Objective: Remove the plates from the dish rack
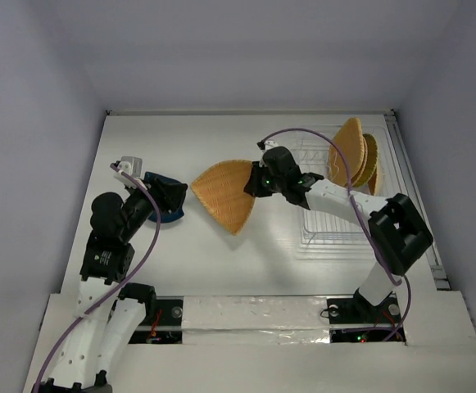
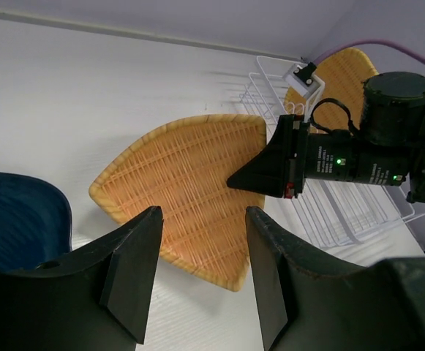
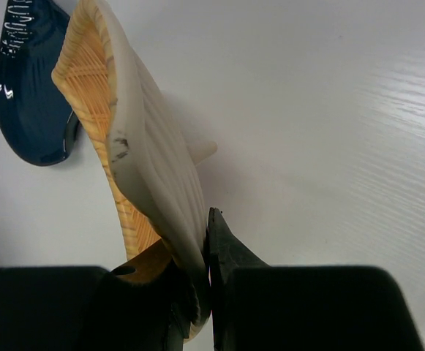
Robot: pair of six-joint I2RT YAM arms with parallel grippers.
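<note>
Right gripper (image 1: 254, 183) is clamped on the rim of the rounded-triangle plate (image 1: 225, 196). Jaws are nearly closed, one finger on the woven inside, the other on the pale underside. The wrist view confirms it: the plate edge is pinched right between the fingertips (image 3: 216, 256). The plate sits tilted around mid-table, left of the dish rack (image 1: 336, 205) and clear of it. Can't tell whether its low edge touches the table (image 1: 221, 262). Left gripper (image 1: 172, 201) is about half open with nothing between the jaws. It's over the right side of the blue dish (image 1: 160, 216), which lies flat toward the table's left edge. Contact with the dish can't be judged from here. The left gripper points at the held plate, near it but apart. The rack stands along the table's right edge, toward the far right corner, with three woven plates (image 1: 348, 151) upright in its far end.
</note>
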